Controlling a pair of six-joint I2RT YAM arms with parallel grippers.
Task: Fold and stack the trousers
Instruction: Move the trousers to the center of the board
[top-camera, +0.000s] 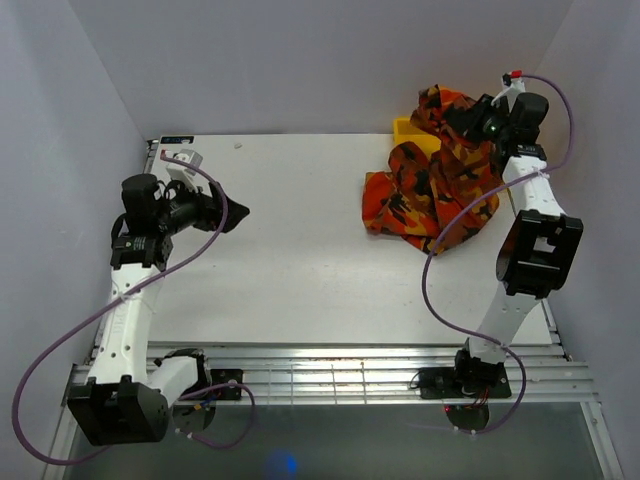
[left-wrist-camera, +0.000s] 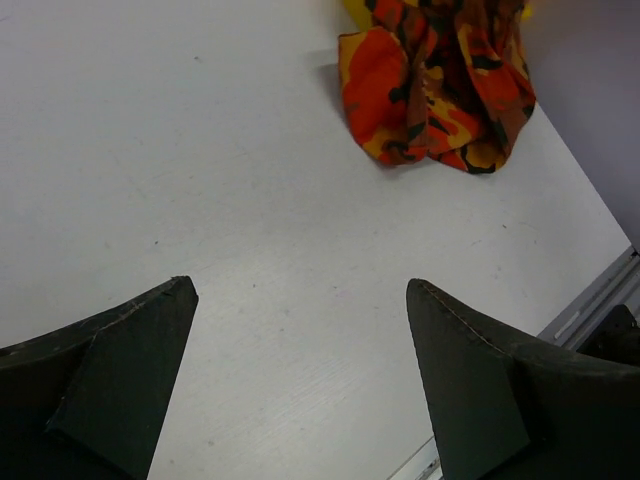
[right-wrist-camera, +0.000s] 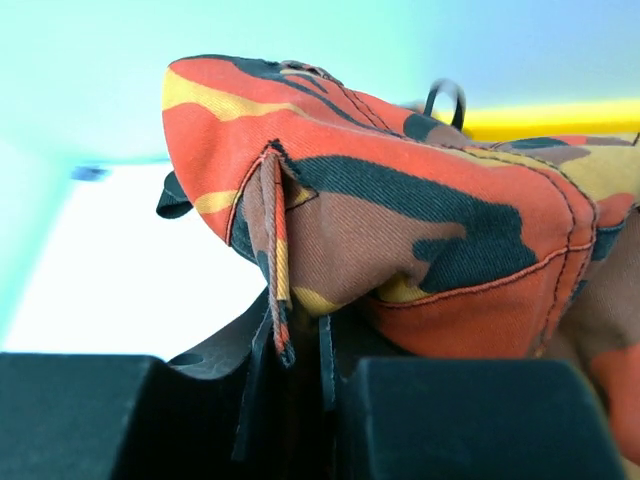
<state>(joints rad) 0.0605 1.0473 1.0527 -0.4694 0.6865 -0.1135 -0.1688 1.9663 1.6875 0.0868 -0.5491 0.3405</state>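
Note:
The camouflage trousers (top-camera: 432, 185) hang in a crumpled bunch at the far right of the table, their lower part resting on the surface. My right gripper (top-camera: 466, 118) is shut on the trousers' upper part and holds it lifted; the right wrist view shows the fabric (right-wrist-camera: 400, 220) pinched between the jaws. My left gripper (top-camera: 232, 213) is open and empty over the left side of the table, far from the trousers, which show at the top of the left wrist view (left-wrist-camera: 440, 85).
A yellow tray (top-camera: 408, 130) sits at the far right behind the trousers, mostly hidden by them. The white table (top-camera: 290, 250) ends in a metal rail (top-camera: 350, 375) at the near edge. Walls enclose the sides and back.

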